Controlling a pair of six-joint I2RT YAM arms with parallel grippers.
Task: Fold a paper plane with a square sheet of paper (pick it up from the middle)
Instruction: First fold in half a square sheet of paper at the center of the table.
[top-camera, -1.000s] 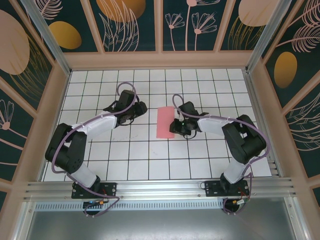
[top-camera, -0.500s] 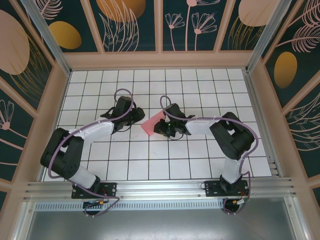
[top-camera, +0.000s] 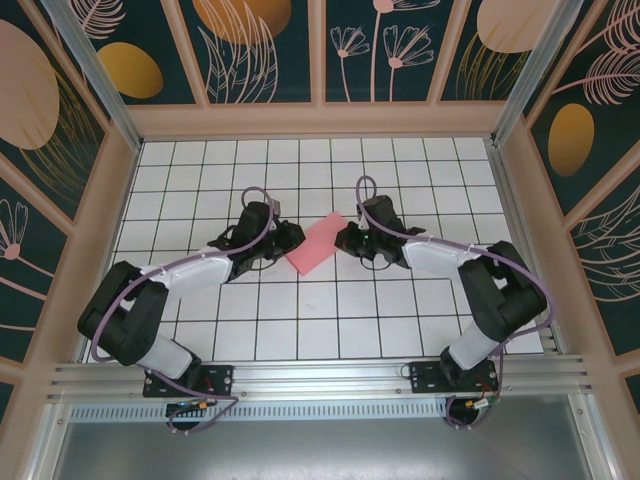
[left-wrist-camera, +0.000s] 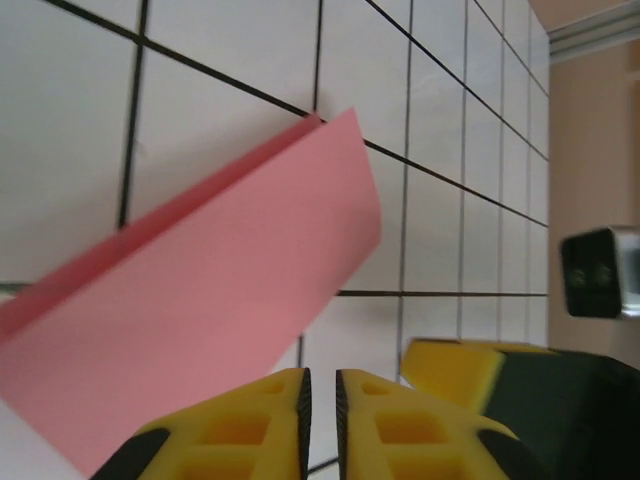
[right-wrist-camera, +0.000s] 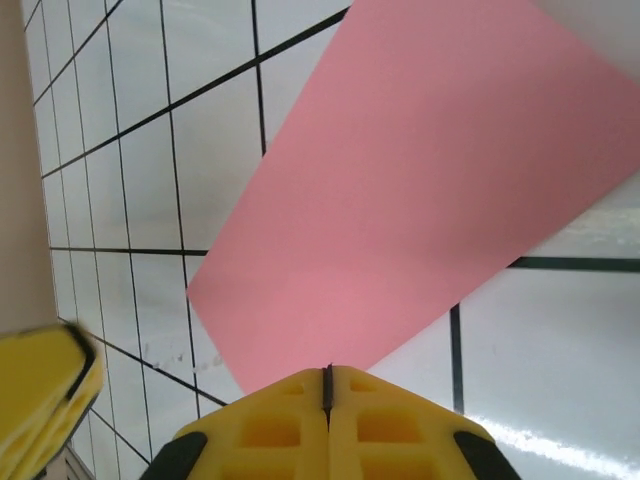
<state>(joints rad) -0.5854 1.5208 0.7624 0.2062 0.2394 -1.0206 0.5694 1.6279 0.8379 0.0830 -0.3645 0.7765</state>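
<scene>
Pink-red square sheet of paper (top-camera: 312, 243), folded double, lying on table (top-camera: 300, 320), probably for next crease: right pincer (top-camera: 342, 240) closed on nothing above one edge; left pincer (top-camera: 290, 238) nearly closed at opposite edge, grip unclear.

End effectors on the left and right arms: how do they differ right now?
The left end effector shows a thin slit between its fingers; the right end effector has them pressed flush. The left sits left of the paper, the right on its right. Both have yellow fingers at the paper's edge.
</scene>
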